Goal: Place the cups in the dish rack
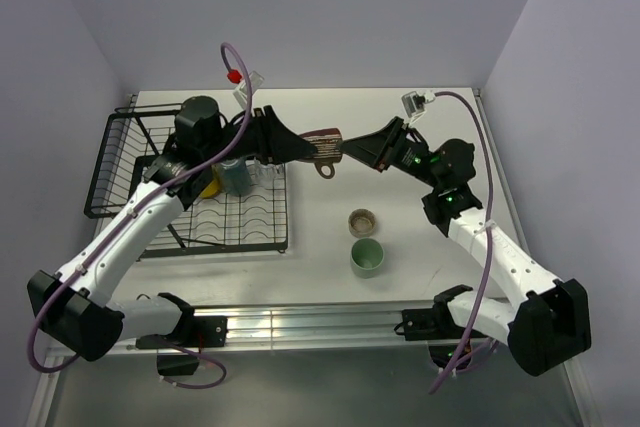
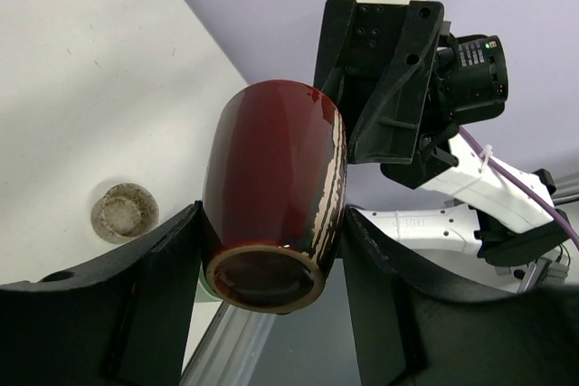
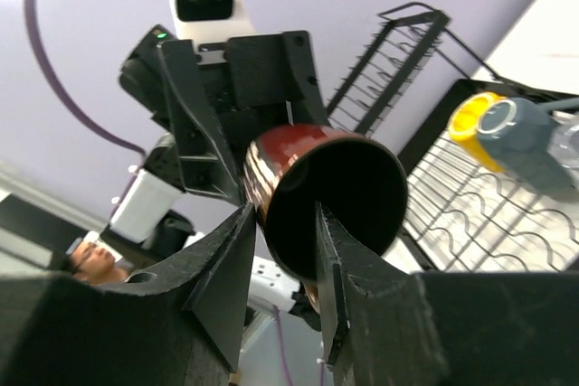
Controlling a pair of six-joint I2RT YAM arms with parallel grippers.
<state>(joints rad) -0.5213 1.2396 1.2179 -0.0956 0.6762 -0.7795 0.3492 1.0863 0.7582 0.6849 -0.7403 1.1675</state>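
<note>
Brown cup point(image 2: 271, 196) between left jaws

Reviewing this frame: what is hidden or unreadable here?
Top view: left arm covers cups in the black wire dish rack.
Left wrist view: glossy dark red cup mostly hides the pale green tumbler.
Right wrist view: clear glass cut off by right edge.
</note>
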